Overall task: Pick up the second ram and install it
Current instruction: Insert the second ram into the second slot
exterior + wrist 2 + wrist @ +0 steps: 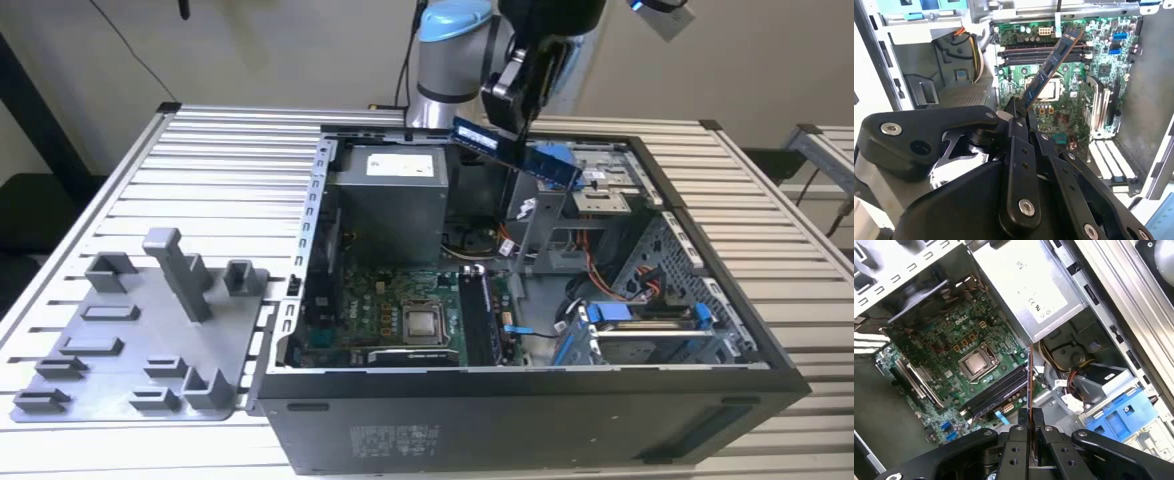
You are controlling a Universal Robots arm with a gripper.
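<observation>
The second ram [550, 163] hangs tilted in the air over the open computer case [534, 400], a long dark stick with a white label. My gripper [514, 118] is shut on it near its middle, above the case's far side. In the second wrist view the ram [1051, 65] juts out from between my fingers [1015, 116] toward the dark memory slots [1044, 52]. The first wrist view shows the ram [1030, 375] edge-on as a thin line, held by my gripper [1030, 416] well above the slots [996, 390].
The green motherboard [387, 310] with its bare processor [424, 323] lies in the case floor. A grey power supply [390, 190] fills the far corner, and drive cages with cables [627, 320] sit on the exterior view's right. A grey holder tray [134, 340] stands left of the case.
</observation>
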